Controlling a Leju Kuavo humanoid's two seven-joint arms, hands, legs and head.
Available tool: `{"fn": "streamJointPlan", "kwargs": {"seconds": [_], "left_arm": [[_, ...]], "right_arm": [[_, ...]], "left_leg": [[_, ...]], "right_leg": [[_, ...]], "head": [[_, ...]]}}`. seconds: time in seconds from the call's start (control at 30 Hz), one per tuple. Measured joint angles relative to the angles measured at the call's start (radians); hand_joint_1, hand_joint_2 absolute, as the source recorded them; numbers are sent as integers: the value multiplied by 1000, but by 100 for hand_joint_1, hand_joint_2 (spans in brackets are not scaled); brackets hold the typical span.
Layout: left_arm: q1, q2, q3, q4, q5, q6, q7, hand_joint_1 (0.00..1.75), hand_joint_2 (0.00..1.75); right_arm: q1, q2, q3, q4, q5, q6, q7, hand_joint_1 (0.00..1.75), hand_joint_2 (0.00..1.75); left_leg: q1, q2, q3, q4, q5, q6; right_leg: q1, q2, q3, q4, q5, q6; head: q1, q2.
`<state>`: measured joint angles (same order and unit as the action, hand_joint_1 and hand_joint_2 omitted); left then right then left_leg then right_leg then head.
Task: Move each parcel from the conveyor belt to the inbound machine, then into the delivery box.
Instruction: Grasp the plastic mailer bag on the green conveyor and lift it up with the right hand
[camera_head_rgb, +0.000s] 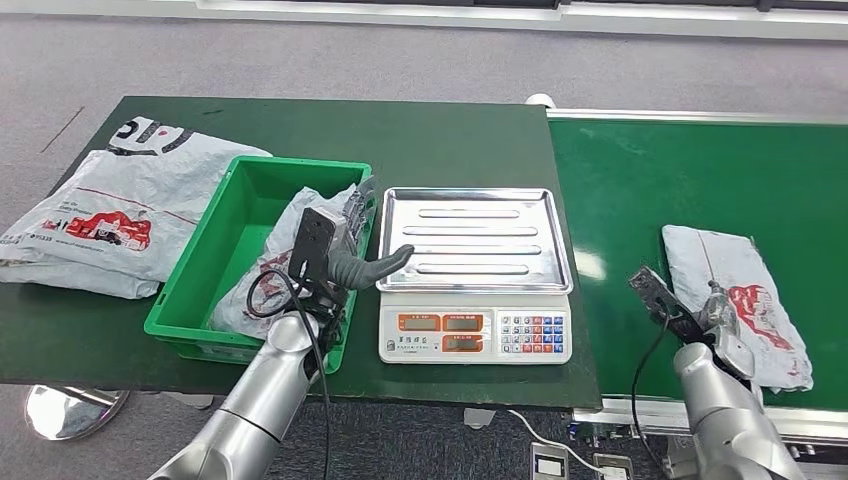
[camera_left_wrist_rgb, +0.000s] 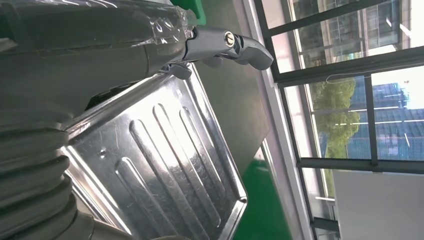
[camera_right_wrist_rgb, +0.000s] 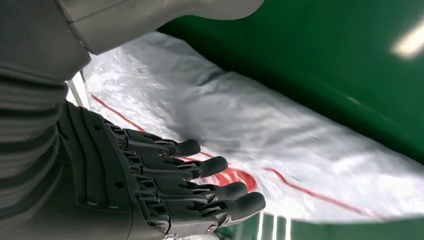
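A grey parcel with red print (camera_head_rgb: 748, 300) lies on the green conveyor belt (camera_head_rgb: 650, 190). My right hand (camera_head_rgb: 712, 312) is at the parcel's near edge. In the right wrist view its fingers (camera_right_wrist_rgb: 200, 185) are stretched out and apart just above the parcel (camera_right_wrist_rgb: 280, 125), holding nothing. A second grey parcel (camera_head_rgb: 275, 265) lies in the green delivery box (camera_head_rgb: 230, 225), leaning on its right wall. My left hand (camera_head_rgb: 345, 262) is over that wall, its thumb pointing out over the steel tray (camera_head_rgb: 475, 235) of the scale. In the left wrist view the tray (camera_left_wrist_rgb: 90, 30) sits beside the hand's fingers (camera_left_wrist_rgb: 230, 45).
The scale's display and keypad (camera_head_rgb: 475, 335) face the table's near edge. A large grey parcel (camera_head_rgb: 100, 210) lies on the dark green table left of the box. The belt's metal rail (camera_head_rgb: 700, 415) runs along its near side. Grey floor surrounds the table.
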<state>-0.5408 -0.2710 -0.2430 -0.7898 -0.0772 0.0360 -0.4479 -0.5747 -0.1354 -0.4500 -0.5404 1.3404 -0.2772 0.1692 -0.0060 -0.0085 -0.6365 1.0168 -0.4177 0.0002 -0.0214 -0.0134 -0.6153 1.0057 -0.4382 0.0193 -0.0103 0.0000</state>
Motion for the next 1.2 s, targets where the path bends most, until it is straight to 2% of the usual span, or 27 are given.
{"fn": "streamJointPlan", "kwargs": {"seconds": [0.33, 0.7, 0.83, 0.9, 1.03, 1.1, 1.2], "left_arm": [[1, 3, 0, -3, 5, 2, 2, 0, 175], [0, 1, 13, -1, 8, 11, 8, 0, 175], [2, 1, 18, 5, 9, 20, 2, 0, 175], [2, -2, 24, 9, 9, 24, 0, 0, 175], [0, -16, 31, 22, 1, 26, -4, 0, 175], [-1, -20, 34, 28, -1, 25, -6, 0, 175], [-4, -24, 40, 36, -5, 21, -9, 0, 175]], "right_arm": [[-6, -33, 2, 38, -11, 33, 15, 0, 175], [-78, -94, 9, 108, -3, 234, 68, 3, 175], [-94, -127, 25, 134, 28, 307, 110, 58, 175], [-106, -137, 27, 150, 32, 358, 122, 51, 175], [-149, -150, 27, 179, 22, 517, 100, 175, 175], [-169, -153, 27, 187, 11, 562, 79, 175, 175], [-187, -153, 26, 194, 1, 580, 63, 175, 175]], "left_leg": [[0, 0, 0, 0, 0, 0], [0, 0, 0, 0, 0, 0], [0, 0, 0, 0, 0, 0], [0, 0, 0, 0, 0, 0], [0, 1, 0, 0, 0, 0], [0, 2, 1, 0, 0, 0], [0, 2, 1, 0, 0, 0]], "right_leg": [[0, 0, 0, 0, 0, 0], [0, 0, 0, 0, 0, 0], [0, 0, 0, 0, 0, 0], [0, 0, 0, 0, 0, 0], [0, 1, 0, 0, 0, 0], [0, 1, 0, 0, 0, 0], [0, 2, 0, 0, 0, 0]], "head": [[0, 0], [0, 0], [0, 0], [0, 0], [0, 0], [0, 0], [0, 0]]}}
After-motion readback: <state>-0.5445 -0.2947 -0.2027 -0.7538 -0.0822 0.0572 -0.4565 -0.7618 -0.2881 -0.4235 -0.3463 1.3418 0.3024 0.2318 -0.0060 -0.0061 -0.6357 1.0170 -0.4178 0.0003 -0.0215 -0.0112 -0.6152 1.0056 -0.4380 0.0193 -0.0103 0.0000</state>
